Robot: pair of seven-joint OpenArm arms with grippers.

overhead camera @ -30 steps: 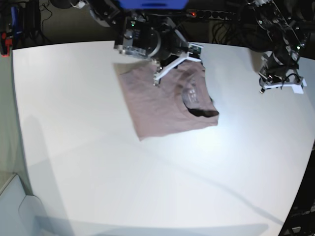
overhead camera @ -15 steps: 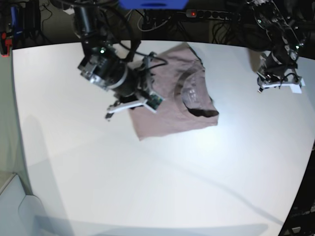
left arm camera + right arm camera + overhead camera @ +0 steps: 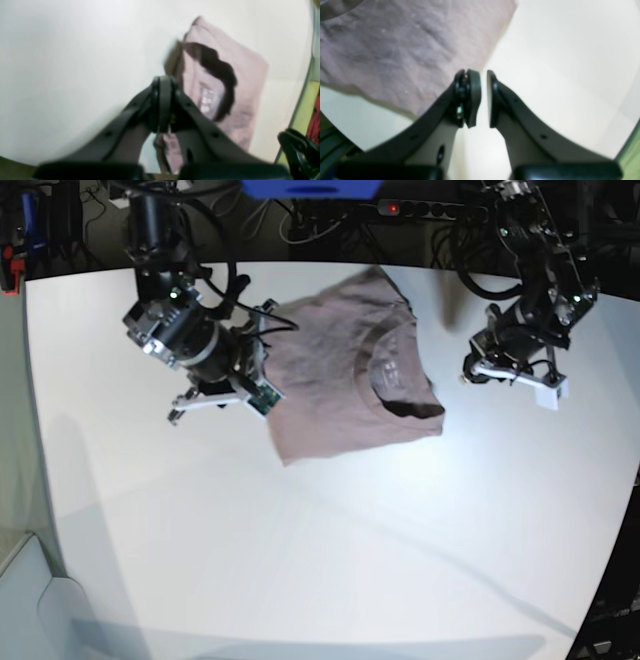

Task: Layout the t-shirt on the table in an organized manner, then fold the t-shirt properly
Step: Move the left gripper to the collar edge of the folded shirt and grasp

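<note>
Base view: folded t-shirt (image 3: 345, 370) between left end effector (image 3: 512, 376), closed, and right end effector (image 3: 208, 402), slightly parted.

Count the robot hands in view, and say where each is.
2. Right hand off the t-shirt's left edge in the base view; left hand over bare table, right of the shirt.

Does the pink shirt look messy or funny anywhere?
A bit. The t-shirt lies folded but crooked on the table, and its neck end bulges up with a dark gap. Neither pincer holds it.
</note>
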